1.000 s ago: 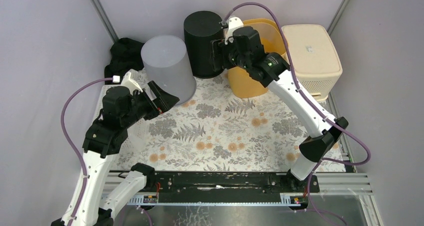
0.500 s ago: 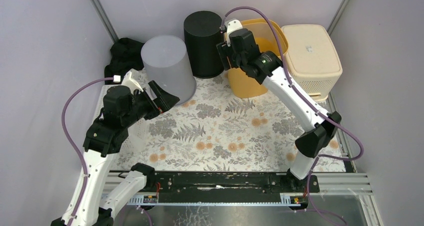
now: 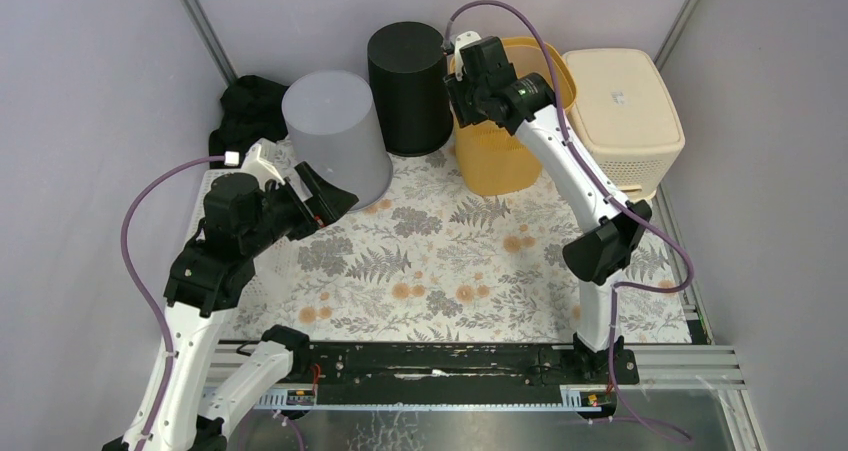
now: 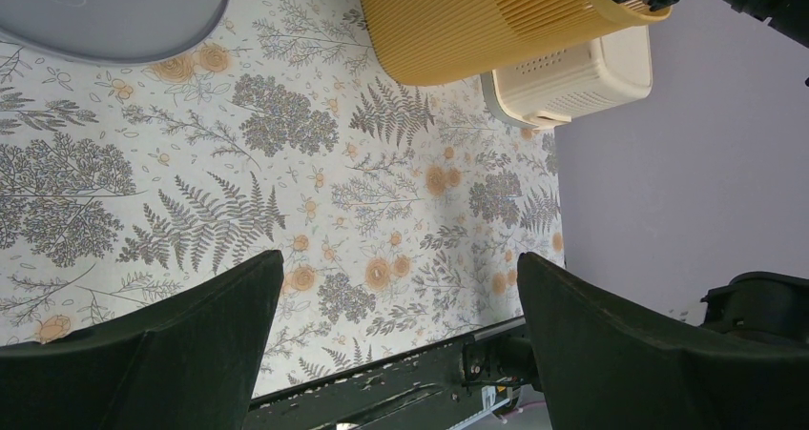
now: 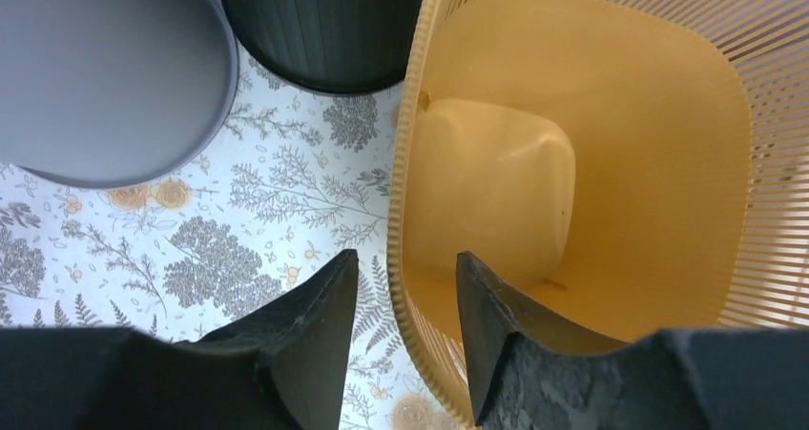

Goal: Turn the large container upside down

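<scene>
Yellow basket stands upright at far edge of table, btwn black bin & cream box. R gripper straddles its rim, fingers apart, not pinching. L gripper spread wide.

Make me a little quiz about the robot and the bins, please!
1. True or false: the yellow bin stands with its open end up.
2. Where are the right fingers compared with the yellow bin?
A. both inside it
B. one inside and one outside, either side of its rim
C. both far away from it
3. Fill the gap: the left fingers are wide ____, with nothing between them.

Key: 1 true; 2 B; 3 open.
</scene>
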Robot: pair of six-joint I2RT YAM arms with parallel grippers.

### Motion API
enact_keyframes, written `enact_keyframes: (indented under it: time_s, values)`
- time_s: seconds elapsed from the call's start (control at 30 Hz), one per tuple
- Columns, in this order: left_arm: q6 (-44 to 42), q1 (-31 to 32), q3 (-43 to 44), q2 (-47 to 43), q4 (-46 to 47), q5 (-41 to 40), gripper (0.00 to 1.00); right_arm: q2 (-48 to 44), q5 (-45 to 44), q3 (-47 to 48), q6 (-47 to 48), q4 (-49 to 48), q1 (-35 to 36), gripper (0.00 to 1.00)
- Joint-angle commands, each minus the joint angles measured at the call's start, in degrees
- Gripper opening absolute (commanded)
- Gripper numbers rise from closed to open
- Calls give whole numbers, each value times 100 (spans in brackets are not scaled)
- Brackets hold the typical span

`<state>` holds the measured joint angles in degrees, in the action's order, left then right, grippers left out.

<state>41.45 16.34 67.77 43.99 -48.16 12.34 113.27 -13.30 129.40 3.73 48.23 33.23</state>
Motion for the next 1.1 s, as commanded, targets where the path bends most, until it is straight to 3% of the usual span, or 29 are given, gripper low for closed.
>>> enact_keyframes:
  time_s: [0.0,0.17,0.33,0.77,1.07]
  values:
    - [-86,-25,20,-81,9,-46,100,67,483,381,-52,404,-27,49]
    - [-76,-24,-61,-143,-1,-62,100,155,578,376,-78,548,-31,39]
    - [-92,-29,-91,-127,9,-52,100,122,617,366,-136,661,-32,0]
    - [-41,-26,-270,-143,148,50,100,-622,928,348,-656,1458,166,0]
    - [-14,-23,-487,-218,268,74,100,-1649,167,-1093,-979,1477,1456,0]
